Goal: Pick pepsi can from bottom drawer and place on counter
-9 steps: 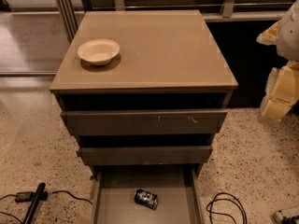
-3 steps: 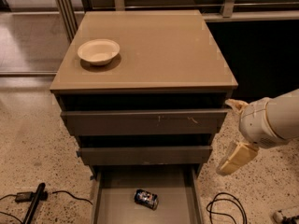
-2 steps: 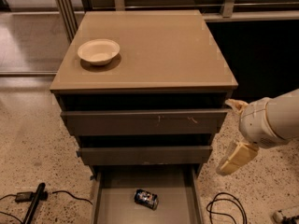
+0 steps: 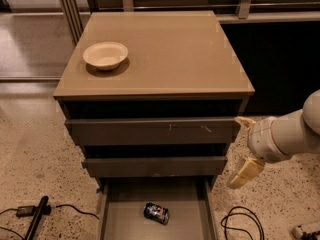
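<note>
The pepsi can (image 4: 157, 213) lies on its side in the bottom drawer (image 4: 120, 219), which is pulled out at the foot of the cabinet. The can is dark blue with white markings. The counter (image 4: 165, 49) is the cabinet's tan top. My gripper (image 4: 243, 147) hangs off the cabinet's right side at the height of the two upper drawer fronts. It is above and to the right of the can. Its two tan fingers (image 4: 245, 171) are spread apart and hold nothing.
A cream bowl (image 4: 105, 55) stands on the counter's left part. Two grey drawer fronts (image 4: 150, 131) sit slightly pulled out above the bottom drawer. Black cables (image 4: 240, 224) lie on the terrazzo floor at right, and a black tool (image 4: 35, 219) with a cord at left.
Over three seconds the arm came down and left, from the frame's right edge to beside the cabinet's right side. In the last second it was still moving. The can has not moved.
</note>
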